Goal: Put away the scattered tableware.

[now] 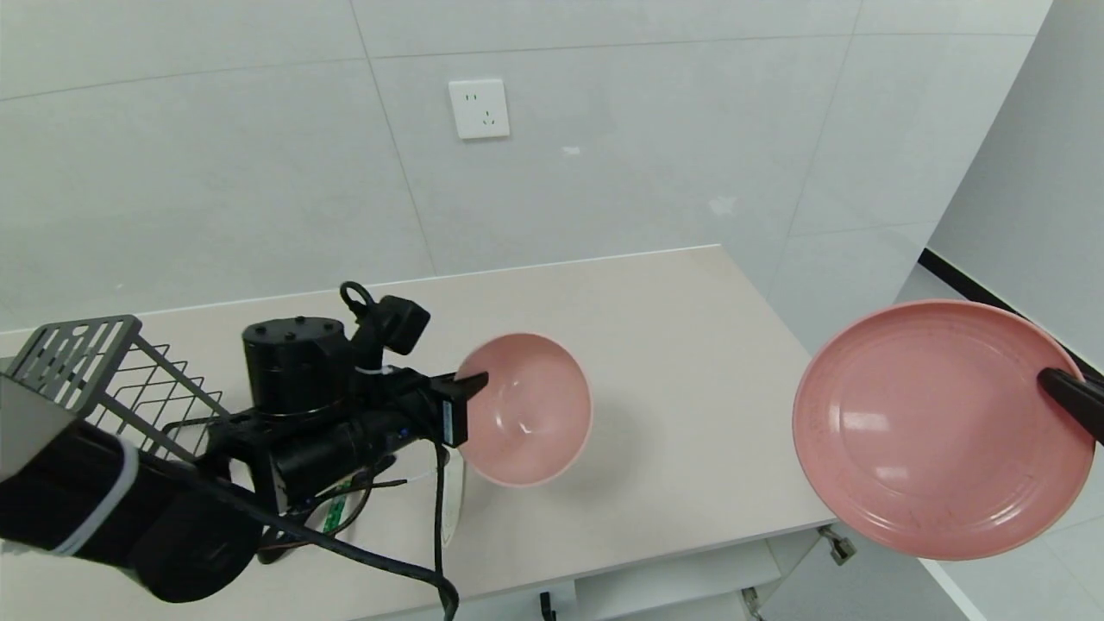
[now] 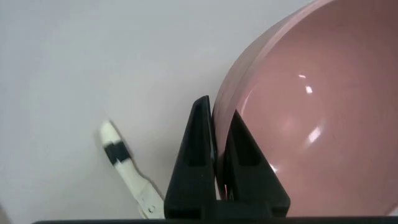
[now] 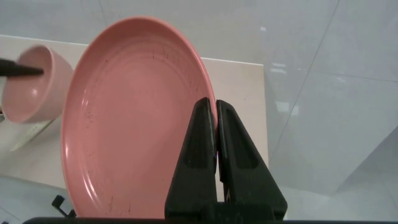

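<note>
A dark wire rack (image 1: 103,362) is sitting on the table (image 1: 673,345), well to the left of the left pincer (image 1: 473,384) and behind its arm. The left pincer is pinching the rim of the pink bowl (image 1: 530,414), one finger inside the hollow and one against the outer wall. The bowl is hanging to the right of the pincer, tilted, its hollow facing up and back toward the robot. In the left wrist view, the same pincer (image 2: 217,106) is biting the bowl (image 2: 311,118), and a white utensil handle with a black band (image 2: 124,168) is lying on the table beneath and just beside the fingers.

Well apart to the right, past the table's edge, the right pincer (image 1: 1056,384) is clamping the rim of the pink plate (image 1: 940,431). The plate is standing tilted to the left of this pincer, its face turned toward the robot. In the right wrist view the pincer (image 3: 216,109) is squeezing the plate's edge (image 3: 137,118), with the bowl (image 3: 31,87) showing far beyond it.
</note>
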You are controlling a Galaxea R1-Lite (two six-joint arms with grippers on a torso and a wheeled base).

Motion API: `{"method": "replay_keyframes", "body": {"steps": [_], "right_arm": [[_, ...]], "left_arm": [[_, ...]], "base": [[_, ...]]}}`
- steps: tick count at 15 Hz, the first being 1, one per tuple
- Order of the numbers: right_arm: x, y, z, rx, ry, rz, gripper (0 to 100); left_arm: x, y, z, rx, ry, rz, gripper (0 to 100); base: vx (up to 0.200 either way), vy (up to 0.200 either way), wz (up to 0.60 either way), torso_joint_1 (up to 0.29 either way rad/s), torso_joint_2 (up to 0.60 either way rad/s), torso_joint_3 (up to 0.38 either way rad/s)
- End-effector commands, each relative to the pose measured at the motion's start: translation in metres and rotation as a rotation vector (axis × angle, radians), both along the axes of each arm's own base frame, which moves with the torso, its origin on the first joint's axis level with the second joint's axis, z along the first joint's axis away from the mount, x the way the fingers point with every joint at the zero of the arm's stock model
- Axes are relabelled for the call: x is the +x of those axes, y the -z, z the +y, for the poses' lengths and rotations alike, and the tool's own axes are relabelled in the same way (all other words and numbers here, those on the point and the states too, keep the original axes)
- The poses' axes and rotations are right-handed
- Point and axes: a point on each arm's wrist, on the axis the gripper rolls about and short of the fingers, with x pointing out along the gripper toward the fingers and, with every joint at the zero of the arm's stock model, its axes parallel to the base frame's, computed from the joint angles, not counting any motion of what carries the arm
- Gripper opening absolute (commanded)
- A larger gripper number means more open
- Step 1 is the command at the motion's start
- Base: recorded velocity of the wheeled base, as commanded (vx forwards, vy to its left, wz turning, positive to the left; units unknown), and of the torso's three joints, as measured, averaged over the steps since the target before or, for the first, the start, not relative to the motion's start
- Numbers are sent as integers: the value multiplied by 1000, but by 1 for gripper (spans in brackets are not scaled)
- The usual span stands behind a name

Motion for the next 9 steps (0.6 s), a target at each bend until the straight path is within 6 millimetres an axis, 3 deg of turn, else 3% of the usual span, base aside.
{"method": "replay_keyframes", "body": {"steps": [1, 4, 9], "right_arm": [[0, 0, 0, -1, -1, -1, 0], [0, 0, 0, -1, -1, 0, 0], [0, 1, 0, 0, -9, 6, 0]], "left_arm": [[-20, -39, 9, -48, -3, -120, 0], [-30, -35, 13, -57, -6, -114, 0], [-77, -29, 28, -88, 75, -136, 0]], "base": [[0, 0, 0, 0, 0, 0], [0, 0, 0, 0, 0, 0], [0, 0, 0, 0, 0, 0]]}}
